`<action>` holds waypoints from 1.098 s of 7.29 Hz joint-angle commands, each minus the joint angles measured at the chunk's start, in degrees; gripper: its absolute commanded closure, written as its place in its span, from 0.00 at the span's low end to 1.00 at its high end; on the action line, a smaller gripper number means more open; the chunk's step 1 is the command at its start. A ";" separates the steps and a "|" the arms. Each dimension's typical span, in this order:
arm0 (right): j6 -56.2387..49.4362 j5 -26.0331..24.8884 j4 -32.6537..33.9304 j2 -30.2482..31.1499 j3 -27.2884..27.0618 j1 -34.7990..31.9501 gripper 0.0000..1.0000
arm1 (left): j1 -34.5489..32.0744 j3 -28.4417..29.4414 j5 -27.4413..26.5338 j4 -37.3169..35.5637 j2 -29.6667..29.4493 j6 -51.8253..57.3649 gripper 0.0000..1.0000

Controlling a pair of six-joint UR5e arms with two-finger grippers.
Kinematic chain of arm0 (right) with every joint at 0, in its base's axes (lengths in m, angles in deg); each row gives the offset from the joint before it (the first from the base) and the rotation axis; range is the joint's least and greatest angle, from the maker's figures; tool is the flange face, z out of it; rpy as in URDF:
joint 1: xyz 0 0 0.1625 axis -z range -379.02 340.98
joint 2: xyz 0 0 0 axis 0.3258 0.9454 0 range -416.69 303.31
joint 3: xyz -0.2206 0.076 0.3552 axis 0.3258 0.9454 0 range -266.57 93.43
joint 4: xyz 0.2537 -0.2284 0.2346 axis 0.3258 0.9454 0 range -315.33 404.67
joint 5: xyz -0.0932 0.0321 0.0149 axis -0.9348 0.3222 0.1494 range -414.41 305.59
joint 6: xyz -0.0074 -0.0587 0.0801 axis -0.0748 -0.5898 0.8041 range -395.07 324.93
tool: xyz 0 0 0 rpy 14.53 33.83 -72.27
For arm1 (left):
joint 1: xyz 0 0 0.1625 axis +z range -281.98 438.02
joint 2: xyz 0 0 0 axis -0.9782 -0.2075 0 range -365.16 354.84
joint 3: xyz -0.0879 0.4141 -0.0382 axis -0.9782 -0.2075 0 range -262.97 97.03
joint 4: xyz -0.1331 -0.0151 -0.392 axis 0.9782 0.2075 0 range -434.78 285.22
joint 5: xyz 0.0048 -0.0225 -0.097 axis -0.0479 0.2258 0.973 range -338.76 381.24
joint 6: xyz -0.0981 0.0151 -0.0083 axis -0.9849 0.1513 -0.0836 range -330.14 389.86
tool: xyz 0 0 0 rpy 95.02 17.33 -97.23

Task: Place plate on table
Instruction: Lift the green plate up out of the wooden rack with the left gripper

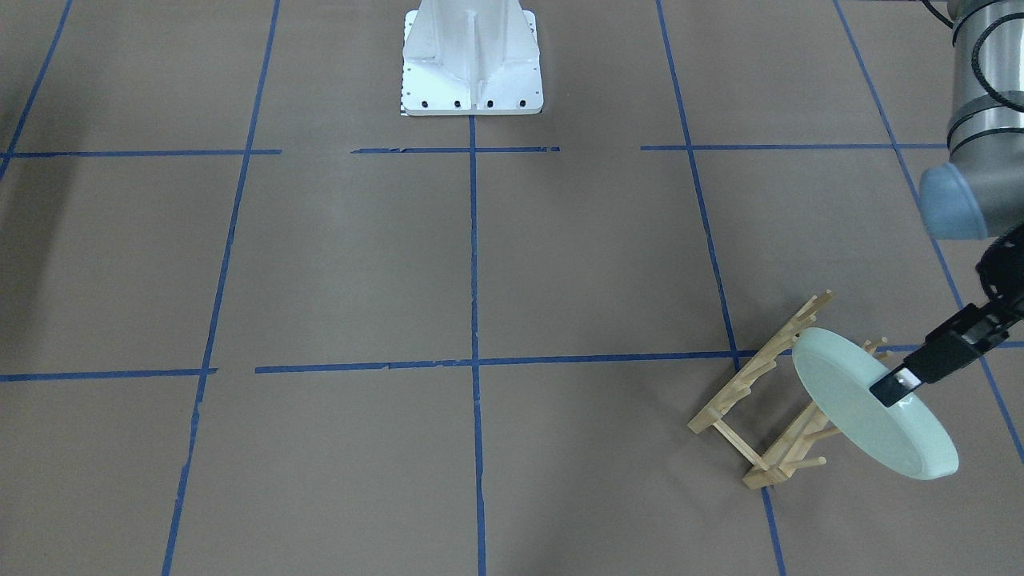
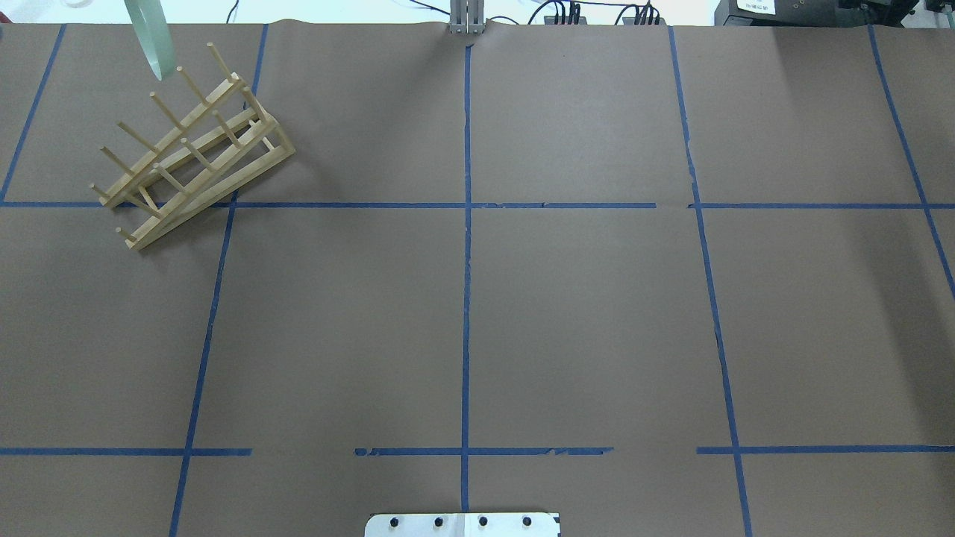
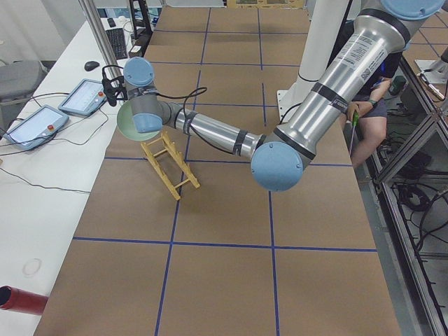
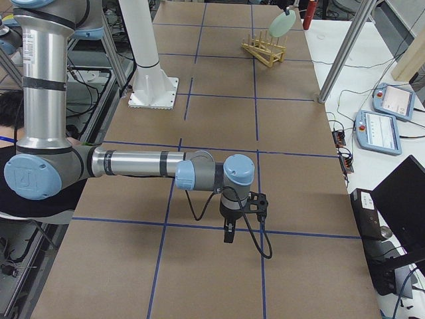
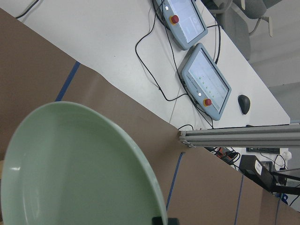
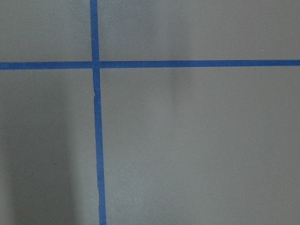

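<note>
The pale mint-green plate point(image 1: 864, 420) hangs tilted on edge just above the far end of the wooden peg rack point(image 1: 764, 400), over the brown table point(image 1: 560, 264). My left gripper point(image 1: 891, 390) is shut on the plate's upper rim. The plate fills the lower left of the left wrist view point(image 5: 79, 168) and shows as a thin edge at the top left of the overhead view point(image 2: 151, 41), beside the rack point(image 2: 194, 156). My right gripper point(image 4: 228, 232) hangs low over the table far from the rack; it shows only in the exterior right view, and it is open.
The white robot base point(image 1: 472, 60) stands at the table's middle edge. Two teach pendants point(image 5: 206, 79) and cables lie on the white bench past the table's end. A red cylinder point(image 3: 21, 299) lies on that bench. A seated person point(image 3: 378, 91) is behind the robot.
</note>
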 commanded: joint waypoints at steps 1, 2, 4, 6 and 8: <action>0.00 0.00 0.00 0.00 0.00 -0.01 0.00 | -0.99 -6.24 2.48 -8.93 -0.29 1.07 1.00; 0.00 0.00 0.00 0.00 0.00 -0.01 0.00 | -0.73 -10.72 2.39 -14.56 -0.64 1.86 1.00; 0.00 0.00 0.00 0.00 0.00 0.00 0.00 | 1.72 -18.19 1.43 -25.80 -0.38 10.79 1.00; 0.00 0.00 0.00 0.00 0.00 -0.01 0.00 | 9.42 -26.46 -9.41 -42.39 -1.77 18.96 1.00; 0.09 0.00 0.00 0.00 0.00 0.00 0.00 | 18.31 -26.41 -23.13 -59.99 -9.49 28.10 1.00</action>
